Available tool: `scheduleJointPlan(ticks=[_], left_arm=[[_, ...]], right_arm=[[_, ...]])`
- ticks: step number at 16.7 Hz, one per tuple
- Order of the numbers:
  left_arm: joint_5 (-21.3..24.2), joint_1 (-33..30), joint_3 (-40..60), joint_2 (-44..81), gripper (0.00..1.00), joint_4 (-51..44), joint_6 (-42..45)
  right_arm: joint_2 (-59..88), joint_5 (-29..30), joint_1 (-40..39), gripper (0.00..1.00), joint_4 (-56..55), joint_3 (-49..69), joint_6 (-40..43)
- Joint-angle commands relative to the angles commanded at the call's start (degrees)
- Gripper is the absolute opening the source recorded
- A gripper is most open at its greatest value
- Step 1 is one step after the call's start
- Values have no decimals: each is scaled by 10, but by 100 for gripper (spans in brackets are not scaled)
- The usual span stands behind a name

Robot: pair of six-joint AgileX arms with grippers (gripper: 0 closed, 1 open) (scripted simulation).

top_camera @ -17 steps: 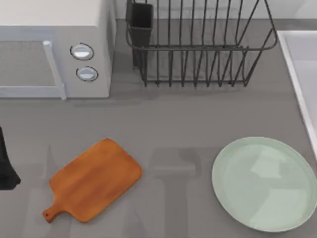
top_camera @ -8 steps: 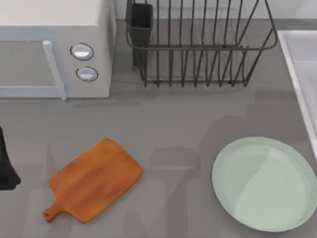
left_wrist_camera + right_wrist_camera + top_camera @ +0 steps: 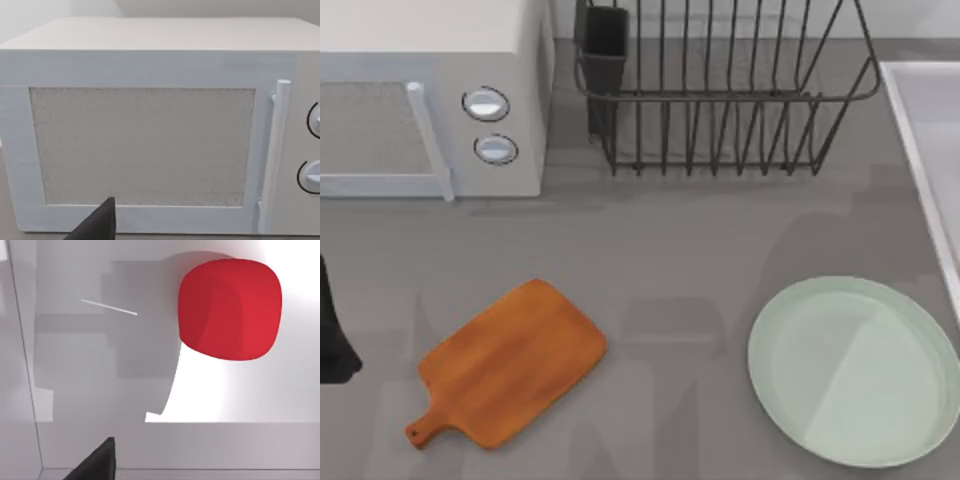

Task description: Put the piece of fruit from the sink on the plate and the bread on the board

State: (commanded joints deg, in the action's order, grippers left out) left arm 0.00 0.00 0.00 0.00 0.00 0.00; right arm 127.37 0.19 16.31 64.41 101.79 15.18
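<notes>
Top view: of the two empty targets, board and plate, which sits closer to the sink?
The plate. It lies at the table's right, next to the sink rim along the right edge. The board lies at the left, below the microwave.

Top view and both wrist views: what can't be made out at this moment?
- Bread: I cannot tell where it is.
- Sink: top view's right edge cuts it off, basin floor unseen there.
- Left claw: left wrist view's bottom edge cuts it to a dark tip before the microwave; open or shut unclear.
- Right claw: likewise cut off, near the red fruit.
</notes>
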Motion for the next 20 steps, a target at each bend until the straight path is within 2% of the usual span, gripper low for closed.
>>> scheduleJointPlan(ticks=[5,12,18,20], left_arm=[[0,0,0,0,100,0,0],[0,0,0,0,100,0,0],[0,0,0,0,100,0,0],[0,0,0,0,100,0,0]], right_arm=[[24,0,-3,100,-43,-23,-1],[129,1,-1,100,-239,-102,-2],[145,2,-1,100,-259,-113,-2],[145,2,-1,85,-259,-113,-2]])
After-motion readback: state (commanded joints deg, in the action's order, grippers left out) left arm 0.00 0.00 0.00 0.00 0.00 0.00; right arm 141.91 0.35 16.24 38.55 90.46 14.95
